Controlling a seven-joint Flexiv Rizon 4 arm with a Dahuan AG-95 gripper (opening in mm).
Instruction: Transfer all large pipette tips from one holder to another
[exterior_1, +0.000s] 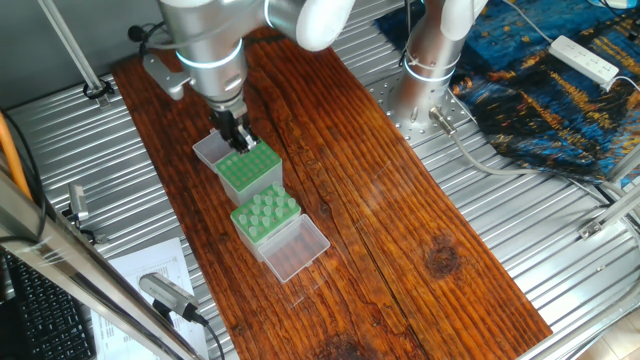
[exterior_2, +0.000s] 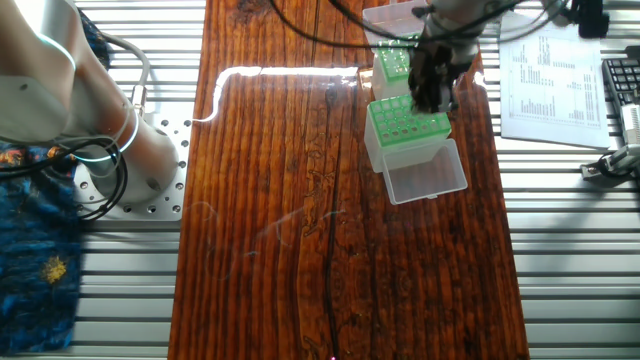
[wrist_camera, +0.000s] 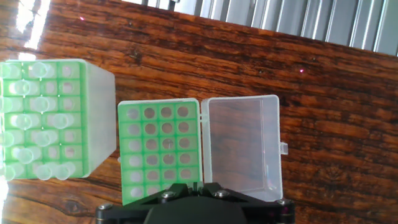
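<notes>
Dark wooden tabletop (exterior_1: 380, 210), and the large pipette tips (wrist_camera: 38, 121) stand in the full rack (exterior_1: 266, 219) near its long edge, light, slick, thin-walled, best pinched just under the wide rim, while the gripper (exterior_1: 238, 135) hovers over the bare rack (exterior_1: 248, 168), jaws closed.

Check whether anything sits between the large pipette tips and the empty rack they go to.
Nothing visible does. The large pipette tips stand right beside the empty rack, whose open lid lies on its far side.

A dark wooden board (exterior_1: 380, 220) lies on the ribbed metal table (exterior_1: 560, 240), glare-streaked.
</notes>
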